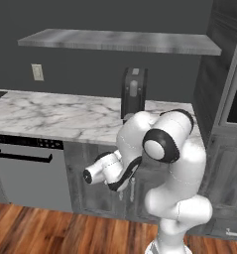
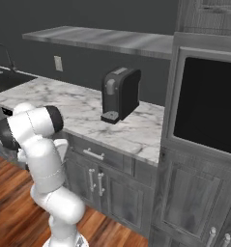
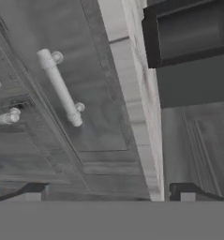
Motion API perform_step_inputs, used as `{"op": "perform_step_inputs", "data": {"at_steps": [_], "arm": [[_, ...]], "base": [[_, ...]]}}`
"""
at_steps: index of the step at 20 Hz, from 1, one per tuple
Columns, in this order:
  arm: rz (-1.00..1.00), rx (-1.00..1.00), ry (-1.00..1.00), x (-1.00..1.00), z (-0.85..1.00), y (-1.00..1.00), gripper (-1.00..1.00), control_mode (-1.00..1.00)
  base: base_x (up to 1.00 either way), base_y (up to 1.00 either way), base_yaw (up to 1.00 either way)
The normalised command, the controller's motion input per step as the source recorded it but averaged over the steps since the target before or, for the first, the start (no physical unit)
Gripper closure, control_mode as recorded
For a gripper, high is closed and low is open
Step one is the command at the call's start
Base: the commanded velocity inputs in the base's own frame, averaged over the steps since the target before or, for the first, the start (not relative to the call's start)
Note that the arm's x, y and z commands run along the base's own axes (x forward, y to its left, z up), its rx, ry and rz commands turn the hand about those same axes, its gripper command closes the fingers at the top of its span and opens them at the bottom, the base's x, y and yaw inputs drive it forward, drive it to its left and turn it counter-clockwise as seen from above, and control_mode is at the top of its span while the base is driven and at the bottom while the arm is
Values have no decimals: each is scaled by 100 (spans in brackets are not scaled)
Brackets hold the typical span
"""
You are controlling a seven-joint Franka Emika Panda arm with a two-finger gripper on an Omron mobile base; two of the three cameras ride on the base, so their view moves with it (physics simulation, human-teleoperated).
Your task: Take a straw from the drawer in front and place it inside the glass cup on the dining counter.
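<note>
The drawer (image 2: 101, 155) is shut under the marble worktop, its flat grey front carrying a small silver bar handle (image 2: 93, 154). In the hand view the drawer front (image 3: 92, 108) is close ahead and the bar handle (image 3: 60, 87) runs slantwise at upper left. My gripper (image 3: 108, 192) is open, with one fingertip (image 3: 36, 191) and the other (image 3: 183, 191) set wide apart and nothing between them. It faces the drawer front without touching the handle. The straw is hidden. The glass cup and dining counter are out of view.
A dark coffee machine (image 2: 119, 94) stands on the marble worktop (image 1: 65, 116) above the drawer. Cabinet doors with upright handles (image 2: 91, 179) sit below it. A dishwasher panel with a long black handle (image 1: 23, 158) is to the left, a built-in oven (image 2: 206, 111) to the right, and a shelf (image 1: 120, 40) overhead.
</note>
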Motion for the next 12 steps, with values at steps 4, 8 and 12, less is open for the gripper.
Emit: {"op": "perform_step_inputs", "data": {"at_steps": [4,8,12], "arm": [[0,-8,0,41,-33,-2,-100,-100],[0,-10,0,39,-34,0,-100,-100],[0,-11,0,40,-32,0,-100,-100]], "base": [[0,0,0],[0,0,0],[0,0,0]]}}
